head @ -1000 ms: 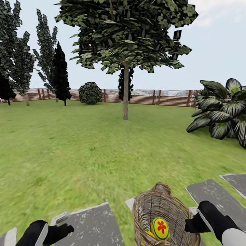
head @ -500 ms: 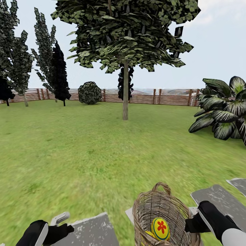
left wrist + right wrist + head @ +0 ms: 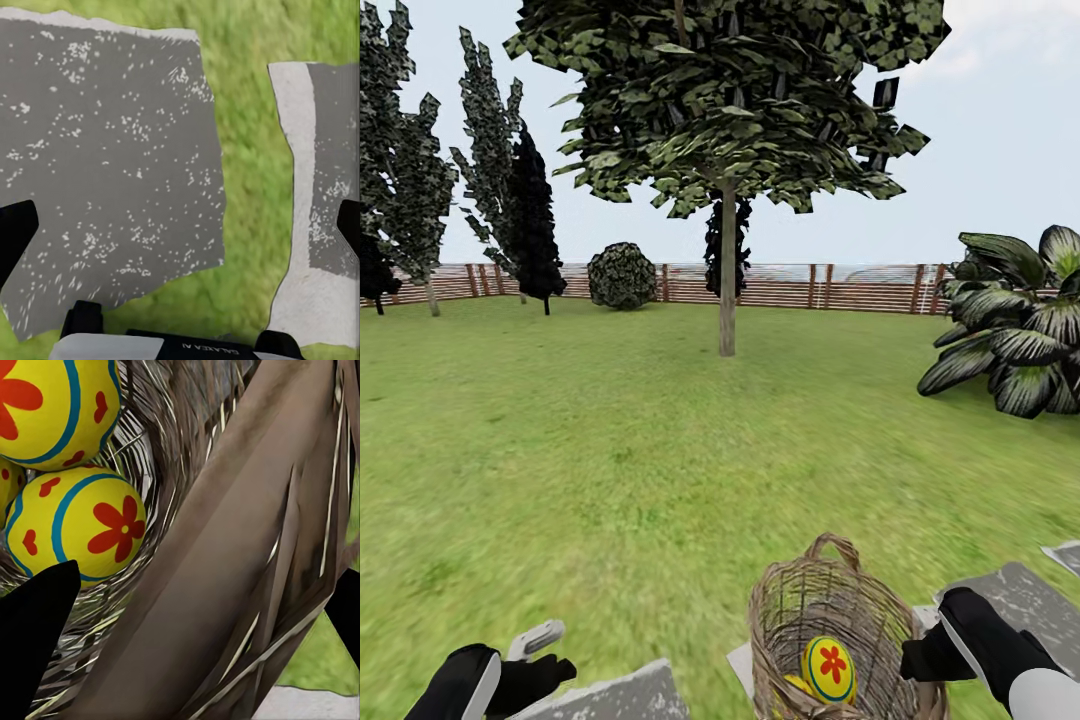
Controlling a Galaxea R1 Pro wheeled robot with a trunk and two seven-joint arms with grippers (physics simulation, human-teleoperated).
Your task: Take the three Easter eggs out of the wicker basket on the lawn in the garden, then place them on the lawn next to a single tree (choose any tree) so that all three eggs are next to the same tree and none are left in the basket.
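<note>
Ahead: tree (image 3: 728,270) with thin bare trunk, upright on the lawn (image 3: 610,440), well apart from the basket.
Wicker basket (image 3: 830,625): low in the head view, over grass between grey paving stones (image 3: 1015,590).
Easter eggs (image 3: 829,669): 1 plain in the head view; right wrist view shows 2 clearly (image 3: 79,525), plus the edge of a 3rd, all inside the basket.
Right gripper (image 3: 925,660): clamped on the basket's rim (image 3: 225,562).
Left gripper (image 3: 180,225): fingers spread, empty, over paving.
</note>
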